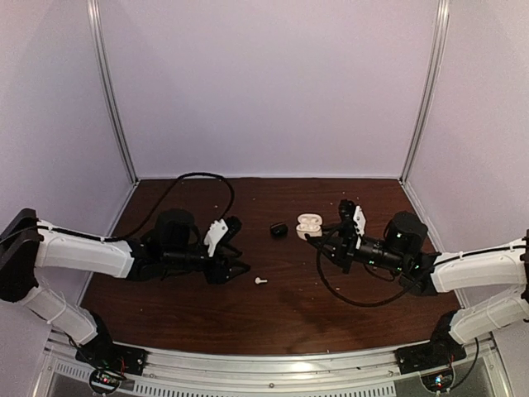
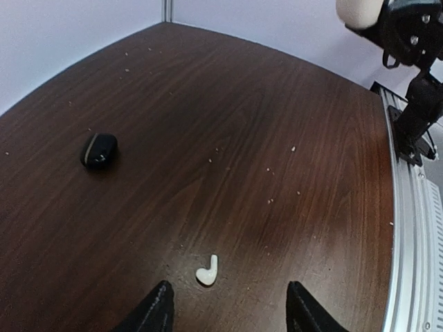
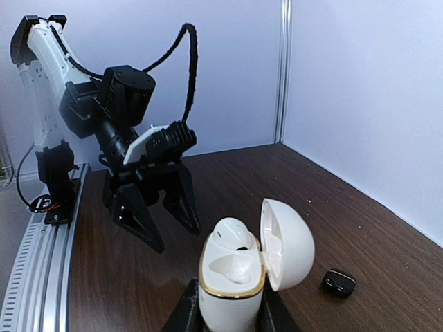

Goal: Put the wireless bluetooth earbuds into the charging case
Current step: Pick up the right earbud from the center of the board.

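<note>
Your right claw (image 3: 230, 318) is clamped on the open charging case (image 3: 232, 280), where one earbud (image 3: 230, 234) seems seated, while a loose white earbud (image 2: 207, 270) lies ungrasped on the worktop (image 2: 277, 104) beyond your left claw's (image 2: 228, 311) spread fingers.

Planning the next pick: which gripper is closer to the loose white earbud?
Left. The left gripper hangs open right beside the white earbud; the right gripper is farther off, holding the white case.
</note>
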`<action>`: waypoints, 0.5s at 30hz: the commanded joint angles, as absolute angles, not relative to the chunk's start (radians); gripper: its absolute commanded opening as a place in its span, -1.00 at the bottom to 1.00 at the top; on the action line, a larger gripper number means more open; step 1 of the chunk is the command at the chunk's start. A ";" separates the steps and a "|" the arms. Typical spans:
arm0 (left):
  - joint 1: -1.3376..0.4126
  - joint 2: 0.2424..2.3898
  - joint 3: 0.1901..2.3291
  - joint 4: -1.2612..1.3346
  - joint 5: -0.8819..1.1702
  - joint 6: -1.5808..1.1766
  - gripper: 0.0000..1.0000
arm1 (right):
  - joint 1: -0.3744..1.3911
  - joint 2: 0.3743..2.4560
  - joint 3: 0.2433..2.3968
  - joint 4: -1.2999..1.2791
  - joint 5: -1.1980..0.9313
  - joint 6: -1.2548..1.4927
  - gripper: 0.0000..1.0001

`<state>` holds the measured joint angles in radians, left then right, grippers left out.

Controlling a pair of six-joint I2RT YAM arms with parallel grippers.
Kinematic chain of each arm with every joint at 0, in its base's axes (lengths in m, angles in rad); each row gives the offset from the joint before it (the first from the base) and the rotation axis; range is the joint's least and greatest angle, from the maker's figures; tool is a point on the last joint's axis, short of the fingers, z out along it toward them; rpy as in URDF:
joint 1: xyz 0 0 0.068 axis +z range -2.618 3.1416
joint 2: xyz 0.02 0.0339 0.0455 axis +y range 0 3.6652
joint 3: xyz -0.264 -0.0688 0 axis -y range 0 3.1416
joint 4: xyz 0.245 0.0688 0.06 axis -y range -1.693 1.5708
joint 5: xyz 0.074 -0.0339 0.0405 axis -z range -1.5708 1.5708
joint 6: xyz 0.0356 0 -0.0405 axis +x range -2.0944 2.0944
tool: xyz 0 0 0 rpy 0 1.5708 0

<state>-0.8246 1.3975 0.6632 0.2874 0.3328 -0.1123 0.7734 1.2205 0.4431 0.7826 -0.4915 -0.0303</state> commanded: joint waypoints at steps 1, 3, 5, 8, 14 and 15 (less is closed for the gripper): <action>-0.824 1.522 0.632 0.529 0.447 -0.059 0.08 | 0.759 1.201 0.411 0.850 -0.544 0.040 -1.00; -0.824 1.583 0.583 0.649 0.469 -0.025 0.06 | 0.753 1.197 0.405 0.865 -0.550 0.049 -1.00; -0.825 1.641 0.539 0.756 0.484 0.015 0.05 | 0.744 1.193 0.405 0.864 -0.565 0.053 -1.00; -0.824 1.710 0.537 0.785 0.495 0.079 -0.02 | 0.737 1.180 0.404 0.853 -0.572 0.049 -1.00; -0.824 1.795 0.533 0.799 0.497 0.183 -0.11 | 0.727 1.168 0.394 0.849 -0.583 0.044 -1.00; -0.824 1.802 0.525 0.818 0.489 0.187 -0.13 | 0.726 1.167 0.393 0.850 -0.584 0.044 -1.00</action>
